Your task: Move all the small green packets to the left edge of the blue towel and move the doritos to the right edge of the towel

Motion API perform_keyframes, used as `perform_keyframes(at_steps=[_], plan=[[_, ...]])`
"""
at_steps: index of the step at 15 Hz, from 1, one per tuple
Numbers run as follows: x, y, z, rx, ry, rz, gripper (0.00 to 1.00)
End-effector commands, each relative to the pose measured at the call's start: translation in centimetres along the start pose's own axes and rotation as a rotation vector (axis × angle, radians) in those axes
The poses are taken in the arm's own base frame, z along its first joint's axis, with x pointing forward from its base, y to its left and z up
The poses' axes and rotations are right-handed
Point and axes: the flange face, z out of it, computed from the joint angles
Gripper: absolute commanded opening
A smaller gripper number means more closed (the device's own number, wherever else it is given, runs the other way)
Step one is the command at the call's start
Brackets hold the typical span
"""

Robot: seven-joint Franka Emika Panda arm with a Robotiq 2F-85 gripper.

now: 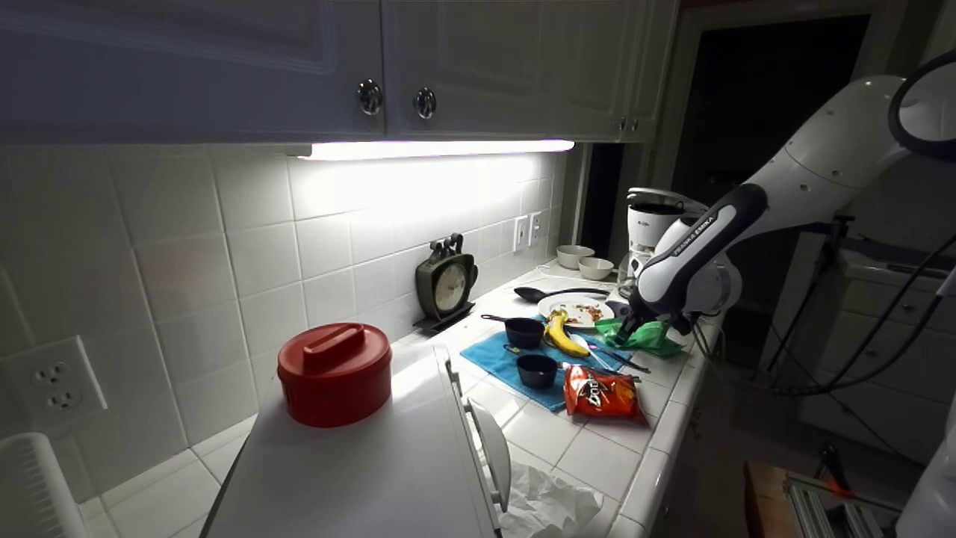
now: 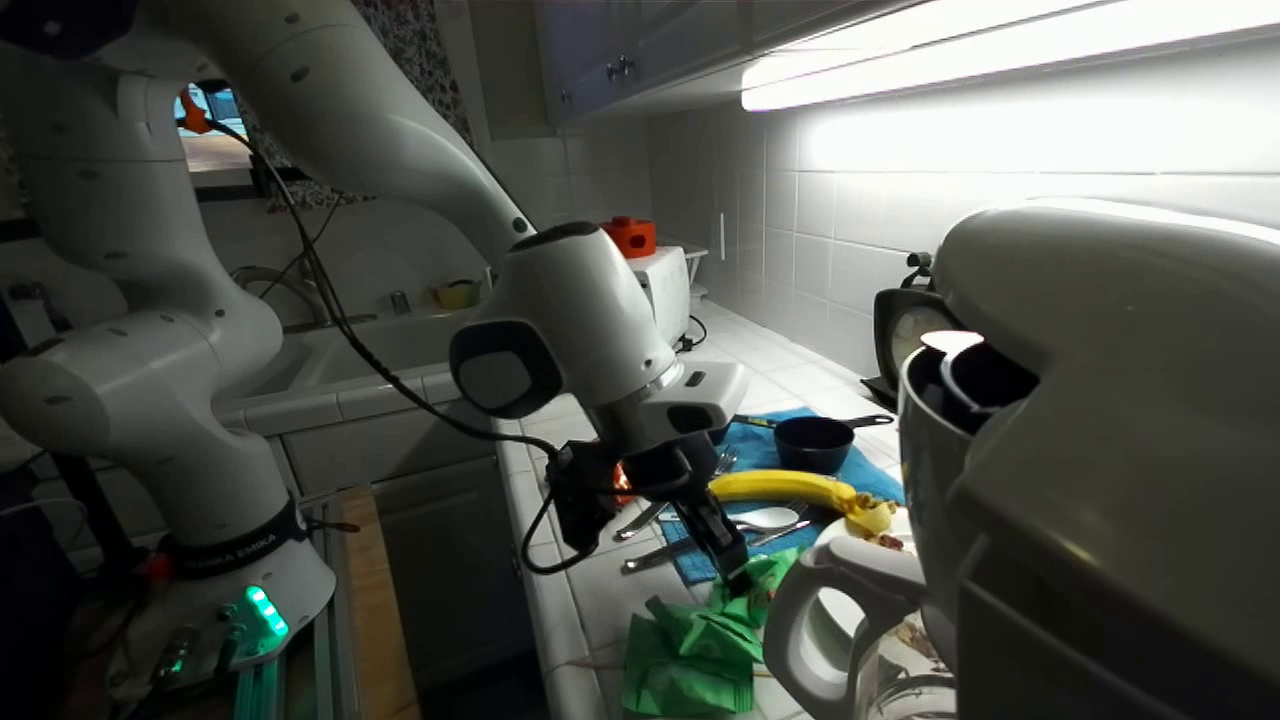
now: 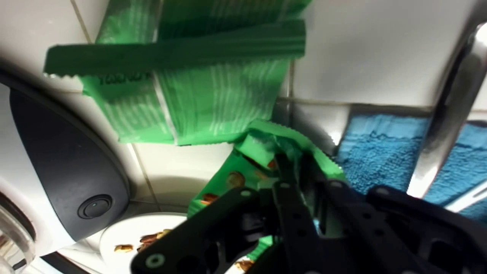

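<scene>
Several small green packets [image 1: 650, 340] lie on the counter just off the end of the blue towel [image 1: 489, 362]. In the wrist view, a pile of packets [image 3: 224, 99] lies on the tiles, and one packet [image 3: 222, 182] is under the fingers. My gripper [image 3: 295, 161] is nearly closed, with a crumpled fold of that packet between its fingertips. In an exterior view, the gripper [image 2: 738, 580] meets this packet [image 2: 775, 572] beside the packet pile [image 2: 690, 665]. The doritos bag [image 1: 601, 392] lies at the towel's opposite end, mostly hidden behind the arm in an exterior view [image 2: 622, 485].
A banana [image 1: 564, 338], black measuring pans [image 1: 538, 370] and cutlery lie on the towel. A white plate with food [image 1: 553, 305] and a coffee maker [image 1: 653, 224] stand close to the packets. A fork handle [image 3: 445, 118] crosses the towel's edge. The counter edge [image 1: 668, 426] is nearby.
</scene>
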Motion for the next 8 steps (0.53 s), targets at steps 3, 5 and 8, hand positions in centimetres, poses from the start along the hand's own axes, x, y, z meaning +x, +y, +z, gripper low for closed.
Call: perform_keyframes(at_steps=[3, 5, 8], plan=[[-0.2, 0.6, -0.1, 0.015, -0.007, 0.008, 0.01], [-0.1, 0.7, -1.4, 0.022, 0.0, 0.011, 0.03], [0.2, 0.7, -3.3, 0.042, 0.004, -0.002, 0.03]])
